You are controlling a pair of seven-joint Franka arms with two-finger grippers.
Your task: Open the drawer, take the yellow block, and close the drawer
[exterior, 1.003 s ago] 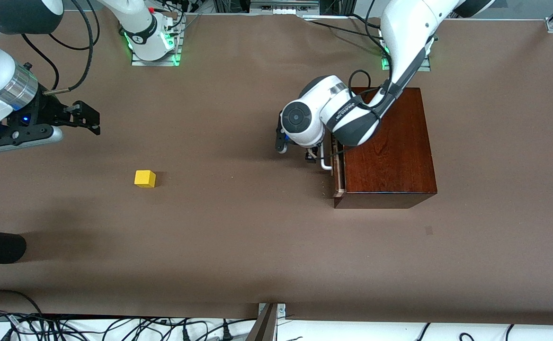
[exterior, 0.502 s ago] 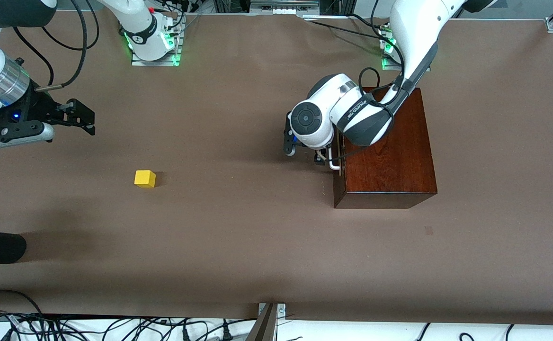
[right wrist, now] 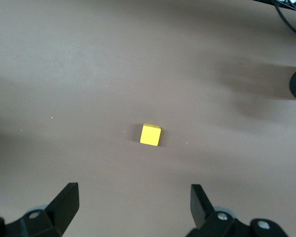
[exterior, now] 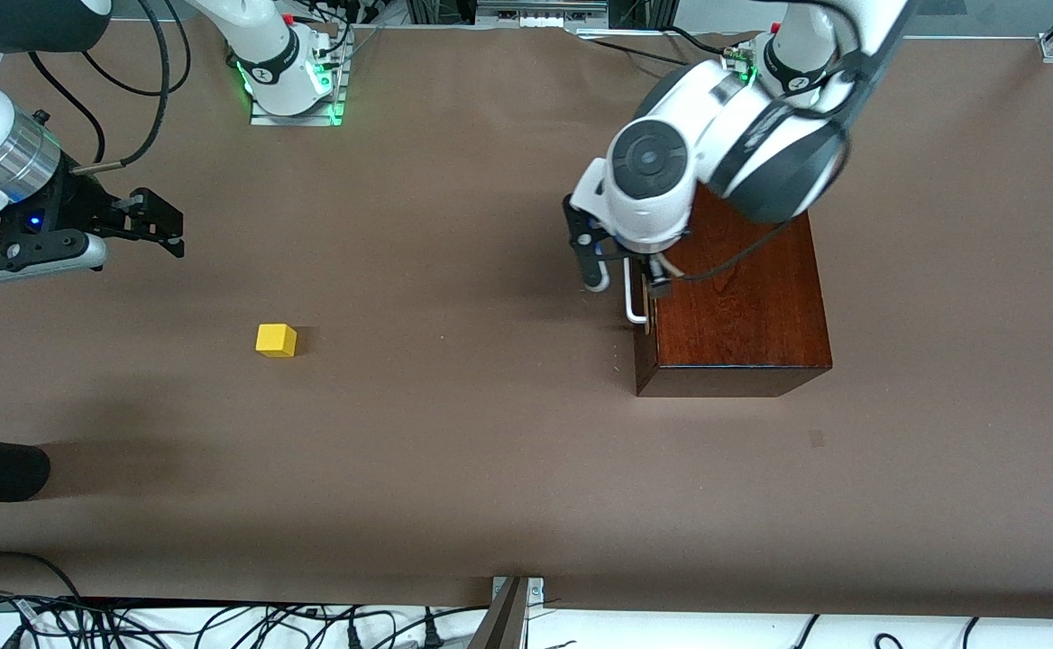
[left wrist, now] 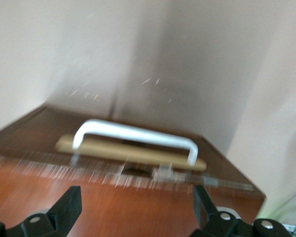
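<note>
The left end effector [exterior: 624, 275] hovers spread wide over the shut drawer [exterior: 642, 324]'s handle [exterior: 635, 302]. The right end effector [exterior: 159, 223] waits, fingers apart, above bare tabletop [exterior: 454, 433]; the yellow block [exterior: 276, 340] sits alone.

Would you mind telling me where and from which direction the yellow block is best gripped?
Grip the yellow block across two opposite flat sides, coming straight down from above. It sits flat on the table with open space all round, and the right gripper, fingers open, is the closer one.

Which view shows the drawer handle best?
Left wrist view: the white drawer handle fills the middle, seen whole between the open left hand fingers, though blurred. Front view shows it edge-on, partly under the left hand. Right wrist view shows none of it.
</note>
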